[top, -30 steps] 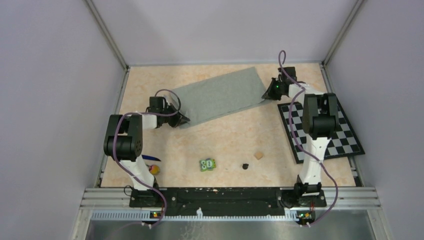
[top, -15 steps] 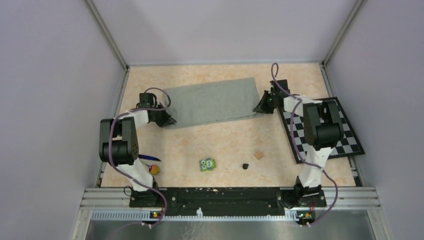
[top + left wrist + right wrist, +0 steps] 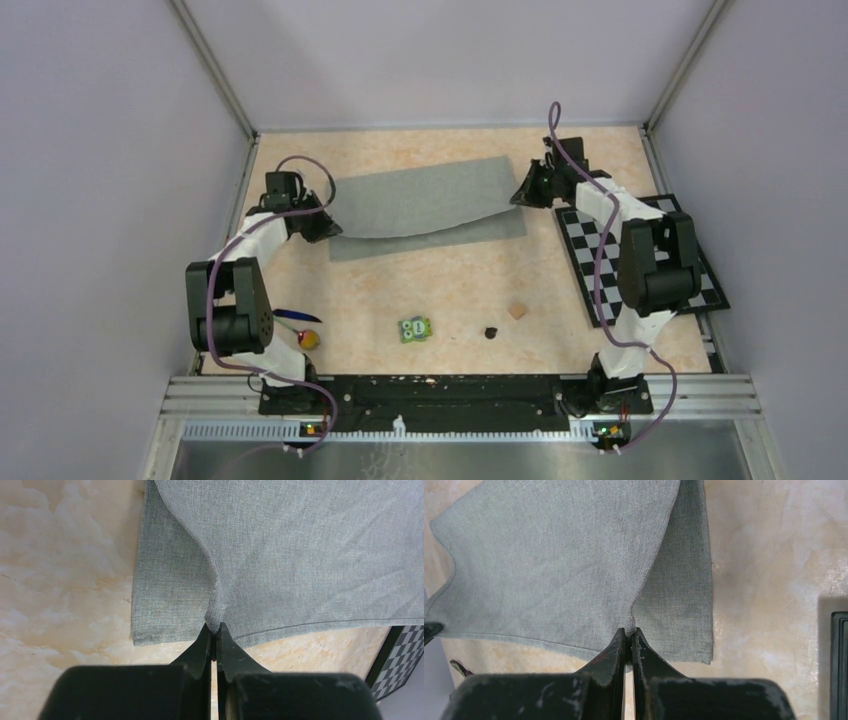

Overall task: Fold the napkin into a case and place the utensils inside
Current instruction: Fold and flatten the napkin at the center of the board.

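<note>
The grey napkin (image 3: 425, 203) lies across the far middle of the table, its upper layer lifted and folded back over the lower one. My left gripper (image 3: 322, 224) is shut on the napkin's left end, pinching a corner (image 3: 215, 611). My right gripper (image 3: 522, 193) is shut on the right end (image 3: 628, 622). The lower layer shows under the lifted one in both wrist views. The dark blue utensil (image 3: 297, 315) and the yellow-orange-headed utensil (image 3: 309, 339) lie at the near left by the left arm's base.
A checkerboard mat (image 3: 650, 258) lies at the right under the right arm. A green owl-faced block (image 3: 415, 328), a small black piece (image 3: 490, 331) and a tan cube (image 3: 517, 311) sit near the front middle. Walls enclose the table.
Both grippers have risen, carrying the napkin's held edge back over itself. The cloth now lies straighter and a lower layer shows along its near edge.
</note>
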Motion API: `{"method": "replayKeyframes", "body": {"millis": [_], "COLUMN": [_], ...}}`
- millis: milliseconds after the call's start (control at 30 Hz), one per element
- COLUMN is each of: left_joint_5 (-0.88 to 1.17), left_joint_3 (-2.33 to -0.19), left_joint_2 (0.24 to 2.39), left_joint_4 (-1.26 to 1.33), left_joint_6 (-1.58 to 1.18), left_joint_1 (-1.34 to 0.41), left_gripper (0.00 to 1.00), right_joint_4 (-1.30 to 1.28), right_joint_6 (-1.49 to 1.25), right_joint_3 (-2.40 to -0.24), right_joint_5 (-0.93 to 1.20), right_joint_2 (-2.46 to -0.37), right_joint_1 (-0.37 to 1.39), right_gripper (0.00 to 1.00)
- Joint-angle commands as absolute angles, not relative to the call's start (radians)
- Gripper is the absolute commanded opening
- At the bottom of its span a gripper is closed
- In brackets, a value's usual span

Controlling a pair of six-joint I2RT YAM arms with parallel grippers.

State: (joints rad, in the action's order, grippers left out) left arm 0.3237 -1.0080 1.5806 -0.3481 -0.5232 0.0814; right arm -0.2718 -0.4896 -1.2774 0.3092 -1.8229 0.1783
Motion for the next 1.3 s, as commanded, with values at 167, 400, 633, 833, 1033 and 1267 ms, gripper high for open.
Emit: {"method": "replayKeyframes", "body": {"millis": [167,400,633,833,1033,1267], "left_joint_5": [0.343,0.360,0.382,0.336,0.328,0.311], "left_joint_3": [-0.986,-0.898,-0.872,-0.855,-0.859,-0.950], "left_joint_2": [1.520,1.557,1.621,1.618,1.562,1.540], "left_joint_4": [-0.362,-0.299,-0.220,-0.205,-0.201,-0.217], "left_joint_6": [-0.489,-0.514,-0.561,-0.578,-0.579,-0.582], "left_joint_1": [0.094,0.095,0.095,0.094,0.094,0.108], "left_gripper": [0.00,0.00,0.00,0.00,0.00,0.00], "right_joint_4": [-0.299,-0.230,-0.193,-0.184,-0.184,-0.207], "right_joint_6": [-0.458,-0.461,-0.450,-0.452,-0.450,-0.448], "right_joint_3": [-1.262,-1.200,-1.235,-1.225,-1.213,-1.273], "right_joint_5": [0.290,0.302,0.302,0.295,0.299,0.294], "right_joint_2": [-1.746,-1.796,-1.896,-1.920,-1.904,-1.894], "right_joint_1": [0.170,0.170,0.170,0.170,0.170,0.167], "right_gripper": [0.00,0.00,0.00,0.00,0.00,0.00]}}
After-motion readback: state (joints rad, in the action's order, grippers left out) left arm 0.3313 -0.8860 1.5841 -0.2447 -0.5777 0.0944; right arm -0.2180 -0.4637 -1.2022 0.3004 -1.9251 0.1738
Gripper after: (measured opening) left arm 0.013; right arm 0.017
